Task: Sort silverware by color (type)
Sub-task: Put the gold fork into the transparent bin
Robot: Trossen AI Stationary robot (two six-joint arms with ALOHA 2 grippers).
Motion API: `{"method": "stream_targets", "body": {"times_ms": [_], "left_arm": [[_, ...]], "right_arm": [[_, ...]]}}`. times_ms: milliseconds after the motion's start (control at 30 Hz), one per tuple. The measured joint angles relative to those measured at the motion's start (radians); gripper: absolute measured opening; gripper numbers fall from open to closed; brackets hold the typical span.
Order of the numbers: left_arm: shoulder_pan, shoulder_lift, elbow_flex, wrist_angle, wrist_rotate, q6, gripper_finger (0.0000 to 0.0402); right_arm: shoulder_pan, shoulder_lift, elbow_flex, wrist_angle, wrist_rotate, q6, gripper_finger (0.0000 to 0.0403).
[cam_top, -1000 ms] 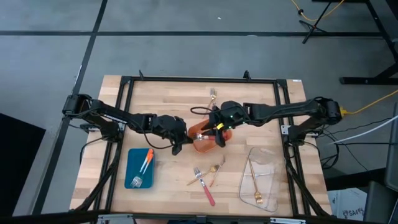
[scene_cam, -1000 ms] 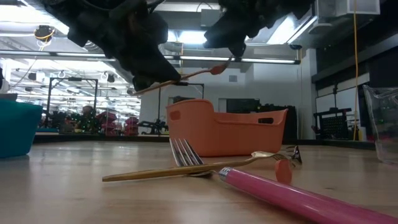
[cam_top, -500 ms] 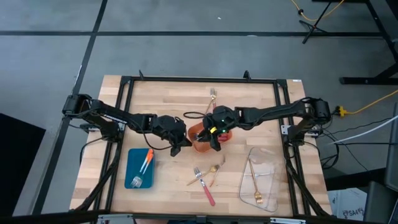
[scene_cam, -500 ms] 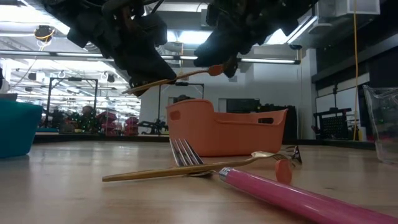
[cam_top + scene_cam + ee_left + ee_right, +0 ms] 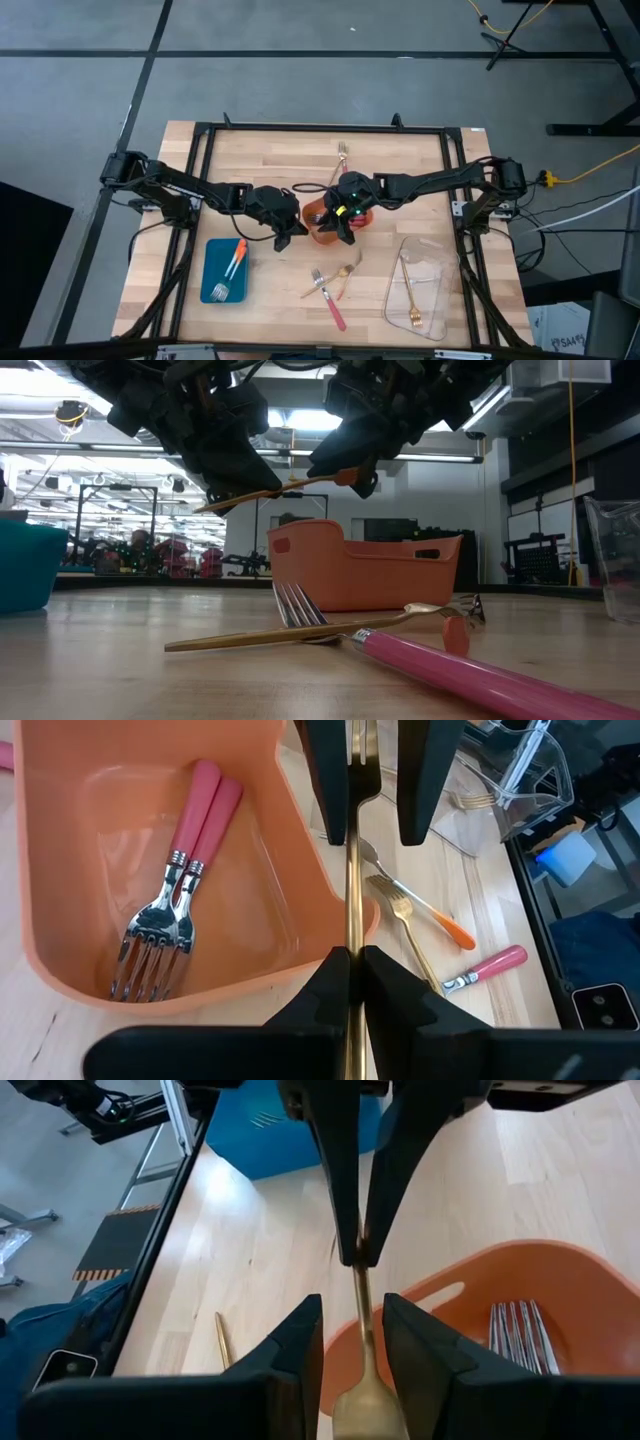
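Observation:
A gold fork (image 5: 290,485) hangs in the air over the orange tray (image 5: 322,232), which holds two pink-handled forks (image 5: 170,910). My left gripper (image 5: 350,960) is shut on the gold fork; it shows in the high view (image 5: 288,228) left of the tray. My right gripper (image 5: 355,1380) is part open over the tray. Its fingers (image 5: 325,780) stand on either side of the fork's tine end (image 5: 365,1400); I cannot tell whether they touch it. More forks lie on the table: one pink-handled (image 5: 332,303), gold ones (image 5: 345,273). My left gripper pinches the gold fork's handle (image 5: 350,925) between its two fingers, slanting down from the table's left and lying along the fork. A short handle end (image 5: 205,506) pokes out behind the fingers. The fork is lifted clear above the orange tray, nearly level, its tine end slightly higher.
A blue tray (image 5: 225,270) near the left holds orange-handled forks. A clear tray (image 5: 420,290) near the right holds a gold fork (image 5: 413,316). Another gold fork (image 5: 342,152) lies toward the far edge. An orange-handled fork (image 5: 425,913) lies beside the orange tray.
My right gripper has moved toward the table's left and down, from above the fork's tine end until its fingers stand around it. The gold fork in my left gripper has stayed at about the same height.

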Motion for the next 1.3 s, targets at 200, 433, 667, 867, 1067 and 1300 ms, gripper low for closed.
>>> {"method": "stream_targets", "body": {"times_ms": [200, 433, 667, 867, 1067, 1300], "left_arm": [[0.0, 0.0, 0.0, 0.0, -0.003, -0.001, 0.0012], [0.0, 0.0, 0.0, -0.009, -0.003, -0.033, 0.0012], [0.0, 0.0, 0.0, -0.031, -0.002, -0.072, 0.0012], [0.001, 0.0, 0.0, -0.029, 0.0, -0.155, 0.0012], [0.004, 0.0, 0.0, -0.021, 0.029, -0.259, 0.0012], [0.025, 0.0, 0.0, -0.023, 0.065, -0.316, 0.0012]], "right_arm": [[0.0, 0.0, 0.0, 0.002, 0.045, -0.001, 0.0097], [0.0, 0.0, 0.12, -0.148, 0.051, -0.006, 0.0097], [0.0, -0.001, 0.334, -0.468, 0.114, -0.117, 0.0097], [0.0, -0.002, 0.366, -0.498, 0.123, -0.163, 0.0097], [0.0, 0.052, 0.366, -0.491, 0.122, -0.186, 0.0097], [0.027, 0.106, 0.365, -0.489, 0.121, -0.319, 0.0097]]}}
